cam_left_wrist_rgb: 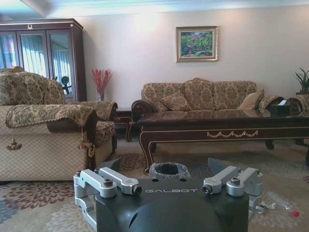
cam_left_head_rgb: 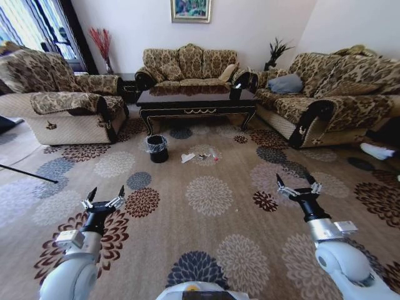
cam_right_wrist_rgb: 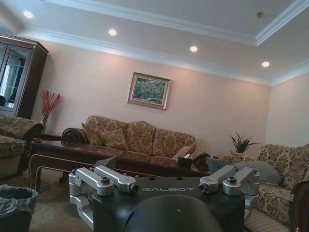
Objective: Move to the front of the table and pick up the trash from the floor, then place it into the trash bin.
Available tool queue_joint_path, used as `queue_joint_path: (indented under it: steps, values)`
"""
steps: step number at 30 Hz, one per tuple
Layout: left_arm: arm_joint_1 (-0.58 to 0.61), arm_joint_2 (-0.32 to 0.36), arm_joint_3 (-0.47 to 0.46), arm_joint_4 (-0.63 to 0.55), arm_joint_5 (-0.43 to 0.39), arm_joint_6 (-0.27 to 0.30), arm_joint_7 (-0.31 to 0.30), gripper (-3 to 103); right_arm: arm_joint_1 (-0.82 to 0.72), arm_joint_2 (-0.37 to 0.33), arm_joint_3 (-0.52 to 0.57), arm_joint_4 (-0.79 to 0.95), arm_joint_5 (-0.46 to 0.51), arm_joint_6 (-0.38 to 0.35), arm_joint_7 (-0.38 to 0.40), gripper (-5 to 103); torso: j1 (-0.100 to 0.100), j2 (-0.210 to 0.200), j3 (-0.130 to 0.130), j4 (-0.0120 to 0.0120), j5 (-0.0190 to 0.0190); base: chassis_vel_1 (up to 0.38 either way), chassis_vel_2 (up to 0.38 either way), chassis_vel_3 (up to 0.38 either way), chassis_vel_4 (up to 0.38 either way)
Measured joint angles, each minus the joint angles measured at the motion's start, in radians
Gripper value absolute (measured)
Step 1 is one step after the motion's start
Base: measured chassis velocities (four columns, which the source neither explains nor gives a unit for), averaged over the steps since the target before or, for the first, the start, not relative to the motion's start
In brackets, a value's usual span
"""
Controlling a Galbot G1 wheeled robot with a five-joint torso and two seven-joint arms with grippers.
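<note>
Ahead, the trash (cam_left_head_rgb: 201, 156) lies well beyond both wide-spread pincers (cam_left_head_rgb: 105, 195) (cam_left_head_rgb: 295, 181).

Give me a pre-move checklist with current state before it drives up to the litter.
1. Left claw open and empty: ok.
2. Right claw open and empty: ok.
3. Trash in sight on the carpet in front of the table: ok. The white paper scrap and small bits beside it show in the head view.
4. Trash bin upright with its bag open, standing on the robot's left of the litter: ok.
5. Carpet free of obstacles between robot and litter: ok.
6. Litter within reach of the claws: not ok, both hang well short of it.
</note>
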Motion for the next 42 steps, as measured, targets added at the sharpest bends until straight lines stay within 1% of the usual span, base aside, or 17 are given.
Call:
queue_joint_path:
  steps: [3, 6, 17, 25, 26, 31, 37, 40, 42]
  values:
    - [-0.002, -0.001, 0.001, 0.003, 0.002, -0.001, 0.000, 100, 0.000, 0.000, 0.000, 0.001, -0.001, 0.000, 0.001, 100, -0.003, -0.008, -0.005, 0.0000, 0.0000, 0.000, 0.000, 0.000, 0.000]
    - [-0.008, -0.001, 0.005, 0.008, 0.002, -0.001, 0.000, 100, -0.002, 0.002, 0.000, 0.002, -0.003, 0.001, -0.001, 100, -0.009, -0.026, -0.017, -0.0001, 0.0001, 0.000, 0.000, 0.000, 0.000]
    - [-0.019, -0.002, 0.016, 0.019, 0.006, -0.004, 0.000, 100, 0.000, 0.008, -0.001, -0.004, -0.010, 0.006, -0.007, 100, -0.022, -0.064, -0.042, 0.0000, 0.0000, 0.000, 0.000, 0.000, 0.000]
    - [-0.032, 0.007, 0.000, -0.003, -0.036, -0.005, 0.000, 100, -0.002, 0.019, 0.000, -0.005, -0.041, 0.016, -0.016, 100, -0.035, -0.100, -0.065, -0.0001, 0.0002, 0.000, 0.000, 0.000, 0.000]
    - [-0.032, 0.007, 0.000, -0.003, -0.036, -0.005, 0.000, 100, -0.002, 0.019, 0.000, -0.005, -0.041, 0.016, -0.016, 100, -0.035, -0.100, -0.065, -0.0001, 0.0002, 0.000, 0.000, 0.000, 0.000]
    - [-0.036, 0.005, -0.001, -0.005, -0.040, -0.003, 0.000, 100, -0.003, 0.018, 0.003, -0.002, -0.041, 0.017, -0.018, 100, -0.042, -0.125, -0.083, 0.0000, 0.0000, 0.000, 0.000, 0.000, 0.000]
    - [-0.047, 0.006, -0.005, -0.007, -0.047, 0.000, 0.000, 100, -0.005, 0.019, 0.003, -0.002, -0.041, 0.018, -0.020, 100, -0.049, -0.144, -0.095, 0.0000, 0.0001, 0.000, 0.000, 0.000, 0.000]
    - [-0.049, 0.008, -0.007, -0.007, -0.052, 0.002, 0.000, 100, -0.005, 0.020, 0.000, -0.003, -0.041, 0.025, -0.030, 100, -0.052, -0.160, -0.107, -0.0001, 0.0001, 0.000, 0.000, 0.000, 0.000]
    - [-0.049, 0.006, -0.007, -0.007, -0.052, 0.002, 0.000, 100, -0.005, 0.021, -0.001, -0.004, -0.041, 0.027, -0.032, 100, -0.054, -0.163, -0.109, -0.0001, 0.0001, 0.000, 0.000, 0.000, 0.000]
